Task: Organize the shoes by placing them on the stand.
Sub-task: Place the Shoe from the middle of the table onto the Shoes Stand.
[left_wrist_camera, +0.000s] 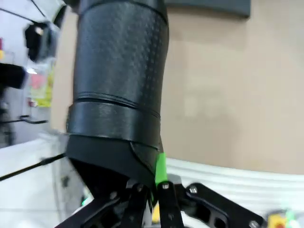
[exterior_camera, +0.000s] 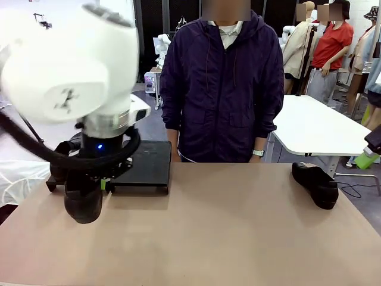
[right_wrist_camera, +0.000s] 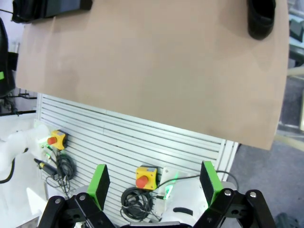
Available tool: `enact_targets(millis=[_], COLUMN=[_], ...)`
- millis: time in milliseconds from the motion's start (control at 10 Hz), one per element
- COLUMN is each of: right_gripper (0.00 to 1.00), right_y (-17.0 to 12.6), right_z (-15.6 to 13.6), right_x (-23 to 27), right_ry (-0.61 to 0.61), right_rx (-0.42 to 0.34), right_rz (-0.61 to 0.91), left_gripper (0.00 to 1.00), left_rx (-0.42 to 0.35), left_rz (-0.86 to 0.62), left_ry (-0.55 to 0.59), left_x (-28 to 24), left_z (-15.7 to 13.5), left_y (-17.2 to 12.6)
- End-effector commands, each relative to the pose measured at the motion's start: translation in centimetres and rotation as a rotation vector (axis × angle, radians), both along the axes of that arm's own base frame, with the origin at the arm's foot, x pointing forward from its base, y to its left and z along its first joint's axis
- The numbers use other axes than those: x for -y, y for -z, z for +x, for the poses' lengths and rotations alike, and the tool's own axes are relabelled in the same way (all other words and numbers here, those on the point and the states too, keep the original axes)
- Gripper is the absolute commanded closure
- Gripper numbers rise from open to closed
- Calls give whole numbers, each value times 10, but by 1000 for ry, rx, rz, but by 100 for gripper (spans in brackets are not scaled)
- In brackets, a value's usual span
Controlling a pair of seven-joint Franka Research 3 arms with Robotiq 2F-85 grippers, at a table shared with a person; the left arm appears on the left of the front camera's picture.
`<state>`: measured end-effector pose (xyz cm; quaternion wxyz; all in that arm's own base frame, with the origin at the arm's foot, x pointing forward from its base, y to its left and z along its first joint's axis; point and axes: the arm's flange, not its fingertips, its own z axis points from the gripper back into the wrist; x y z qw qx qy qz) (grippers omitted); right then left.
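My left gripper (exterior_camera: 101, 183) is shut on a black leather shoe (exterior_camera: 83, 202), which hangs just above the table's left side, in front of the stand (exterior_camera: 146, 167). In the left wrist view the shoe (left_wrist_camera: 118, 80) rises from the closed fingers (left_wrist_camera: 160, 171), gripped at its rim, and the stand's edge (left_wrist_camera: 209, 5) is at the top. A second black shoe (exterior_camera: 315, 185) lies on the table at the far right. My right gripper (right_wrist_camera: 154, 183) is open and empty, off the table's near edge, with that shoe (right_wrist_camera: 261, 16) and the stand (right_wrist_camera: 47, 7) far ahead of it.
A person in a dark purple jacket (exterior_camera: 223, 89) stands at the far edge, to the right of the stand. The tan tabletop (exterior_camera: 226, 232) is bare through the middle. Emergency-stop boxes (right_wrist_camera: 145, 176) and cables hang below the near edge. A white table (exterior_camera: 315, 125) stands behind at right.
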<state>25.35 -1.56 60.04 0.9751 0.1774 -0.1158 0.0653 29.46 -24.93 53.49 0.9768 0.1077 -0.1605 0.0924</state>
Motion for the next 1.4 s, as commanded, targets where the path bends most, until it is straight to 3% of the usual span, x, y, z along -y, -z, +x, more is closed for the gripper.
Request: enact_targets(millis=[0, 100, 600, 700, 800, 1000, 1300], right_gripper=[0, 0, 0, 0, 0, 0, 0], right_y=[-3, -3, -3, -3, -3, -3, -3], right_z=[0, 0, 0, 0, 0, 0, 0], right_x=[-3, -3, -3, -3, -3, -3, -3], right_ry=[13, 13, 13, 13, 13, 13, 13], right_rx=[-8, -8, -8, -8, -8, -8, -8], right_rz=[23, 23, 23, 23, 23, 23, 23], left_gripper=[100, 100, 100, 100, 100, 100, 100], left_rx=[71, 0, 4, 33, 61, 127, 110], left_rz=[-139, 0, -7, -29, -9, 26, 70], left_ry=[-110, 0, -10, 159, 234, 127, 181], left_x=[-5, 0, 2, 2, 6, 14, 20], left_z=[-6, 0, -4, 31, 68, 146, 226], left_y=[16, 0, 10, 7, 3, 2, 26])
